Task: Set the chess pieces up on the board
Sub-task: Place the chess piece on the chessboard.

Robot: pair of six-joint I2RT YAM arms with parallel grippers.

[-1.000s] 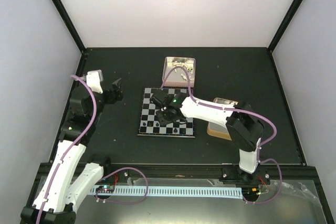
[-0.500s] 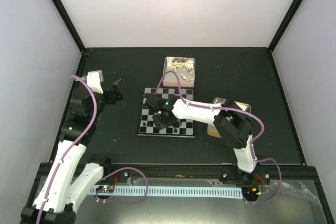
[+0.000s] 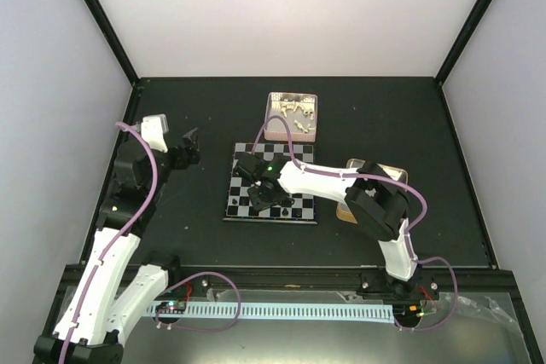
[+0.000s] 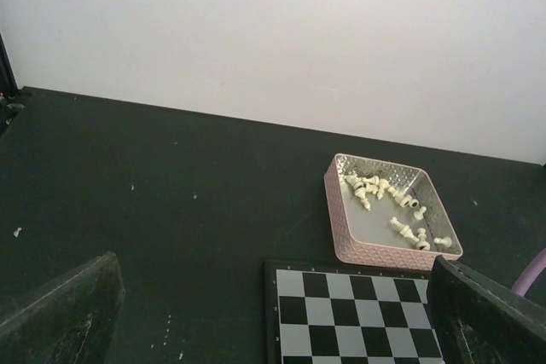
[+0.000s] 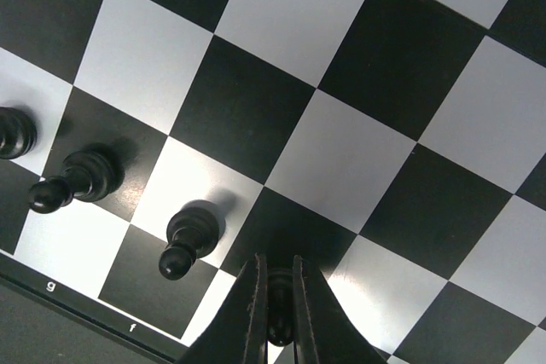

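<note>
Pale walls (image 3: 290, 14) are enclosing a black counter (image 3: 171, 228). The board (image 3: 241, 198) is lying mid-counter, with a pink tin (image 3: 270, 125) beyond it holding white pieces (image 4: 375, 189) and a tan tin (image 3: 348, 210) to its right. Several black pieces (image 5: 189, 236) are standing on the board. The right hand (image 5: 275, 296) is clamping another piece (image 5: 279, 317) over the board. The left hand (image 3: 189, 147) is gaping wide, left of the board.

Board (image 5: 281, 6): black & white checks, dark edge w/ small white letters. Black pieces (image 5: 189, 240) glossy. Cream pieces (image 4: 371, 187) pale, off-white. Tin (image 4: 384, 253): pink, diamond-textured outside, silvery inside. Table (image 4: 171, 193) matte black; wall (image 4: 256, 31) white.
</note>
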